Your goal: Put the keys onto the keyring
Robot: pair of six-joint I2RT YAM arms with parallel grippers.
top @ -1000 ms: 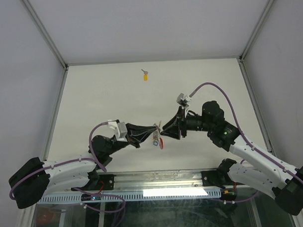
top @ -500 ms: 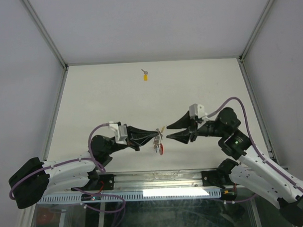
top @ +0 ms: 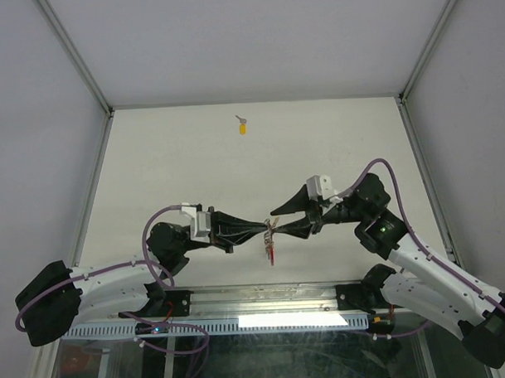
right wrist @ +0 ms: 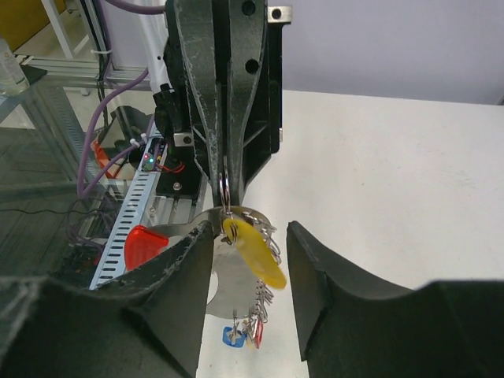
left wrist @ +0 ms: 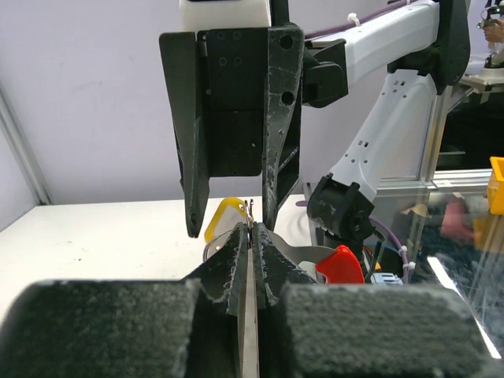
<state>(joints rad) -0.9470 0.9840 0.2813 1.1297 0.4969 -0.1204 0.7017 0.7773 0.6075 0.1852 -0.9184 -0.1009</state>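
My left gripper (top: 265,228) is shut on the top wire ring of the keyring (right wrist: 226,189), held above the table. From that ring hang a yellow tag (right wrist: 256,253), a chain of silver rings, a curved metal strip (right wrist: 228,295) with a red tip (right wrist: 142,246), and small keys with blue (right wrist: 233,337) and red heads. My right gripper (top: 276,224) faces the left one and is open, its fingers (right wrist: 185,272) either side of the hanging bunch without pinching it. In the left wrist view my shut left gripper (left wrist: 252,234) sits just under the right gripper (left wrist: 231,227). A yellow-headed key (top: 243,128) lies alone at the far side of the table.
White walls with metal frame posts close the table (top: 177,167) on three sides. A slotted metal rail (top: 240,322) and the arm bases run along the near edge, with purple cables (top: 350,144) looping off both arms.
The right gripper drew back to the right and turned, then came left again until its open fingers straddle the keyring. The left gripper edged right, still holding the ring.
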